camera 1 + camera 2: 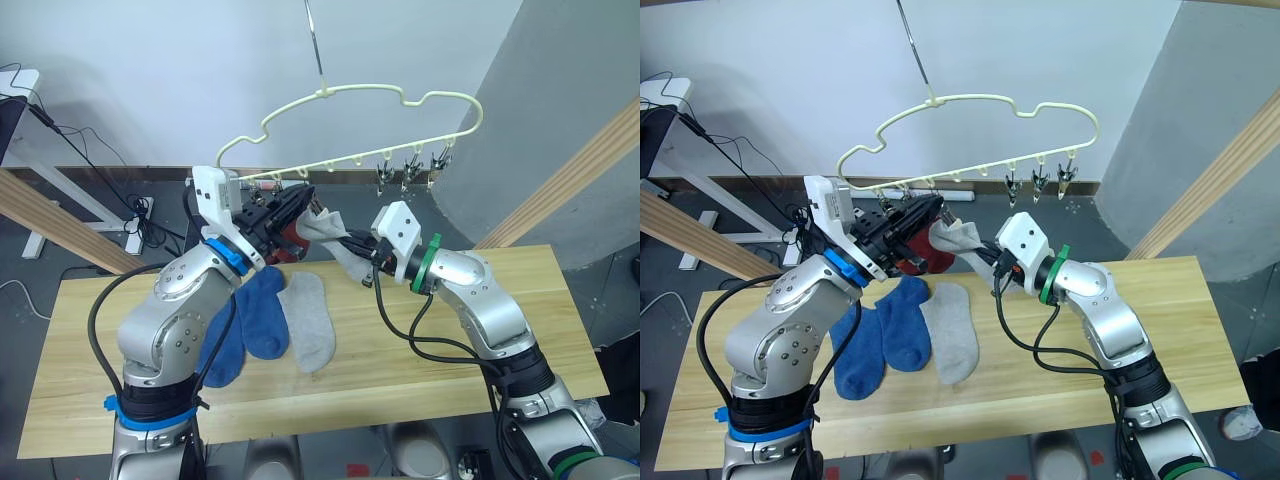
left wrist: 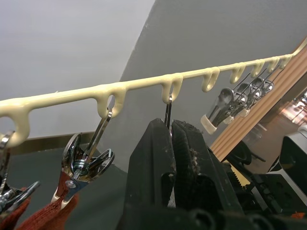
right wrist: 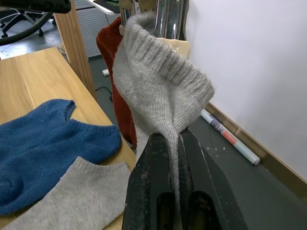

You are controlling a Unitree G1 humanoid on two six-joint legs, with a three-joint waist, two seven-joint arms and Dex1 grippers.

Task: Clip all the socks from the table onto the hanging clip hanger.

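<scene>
The cream clip hanger (image 1: 370, 95) hangs from a metal hook over the table's (image 1: 450, 350) far edge. My left gripper (image 1: 300, 200) is shut on one of its metal clips (image 2: 168, 112), just under the bar. My right gripper (image 1: 355, 250) is shut on a light grey sock (image 1: 330, 228) and holds the cuff (image 3: 158, 91) up against that clip. A rust red sock (image 1: 290, 238) hangs from a neighbouring clip (image 2: 81, 163). Two blue socks (image 1: 262, 310) and a grey sock (image 1: 308, 320) lie side by side on the table.
Three bare clips (image 1: 410, 170) hang at the hanger's right end. Slanted wooden frame bars stand at the left (image 1: 50, 220) and the right (image 1: 570, 180). Cables and a power strip (image 1: 140, 215) lie on the floor behind the table.
</scene>
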